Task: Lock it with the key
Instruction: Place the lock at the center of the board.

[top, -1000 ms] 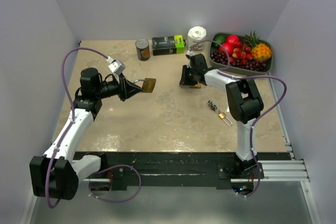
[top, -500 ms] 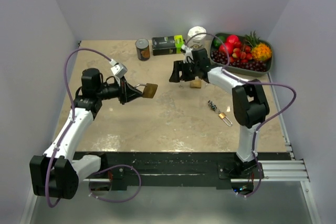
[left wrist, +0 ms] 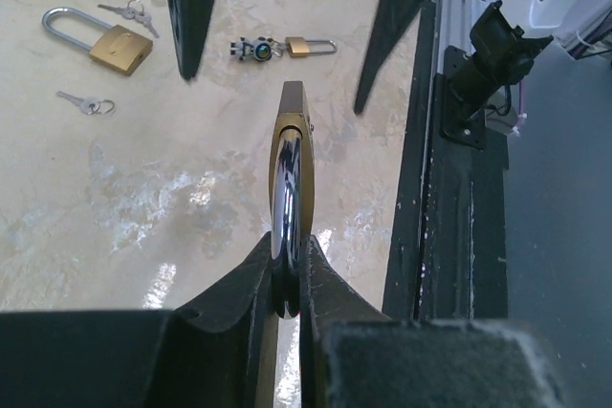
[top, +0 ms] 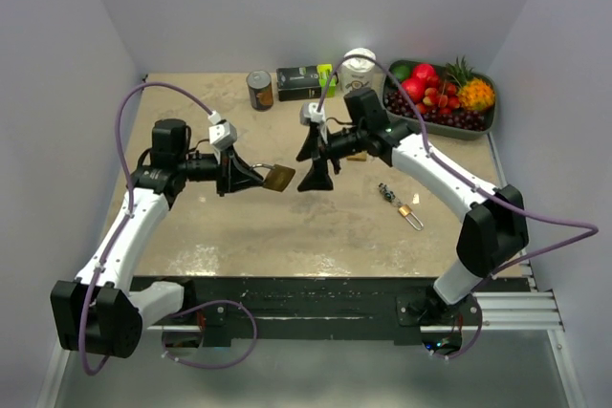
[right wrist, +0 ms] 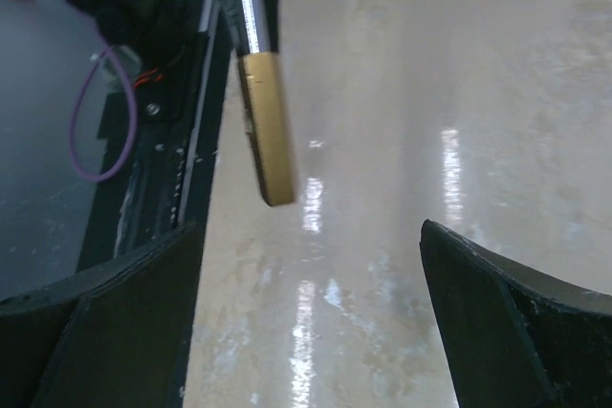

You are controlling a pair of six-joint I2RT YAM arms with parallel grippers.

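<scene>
Aloft, left pincer (top: 251, 177) clamps the brass padlock (top: 279, 178); right pincer (top: 307, 165) gapes beside it; small padlock (top: 409, 213) lies nearby.

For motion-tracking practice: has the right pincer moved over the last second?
Yes. The right pincer swung left, away from the fruit tray, toward the padlock.
</scene>
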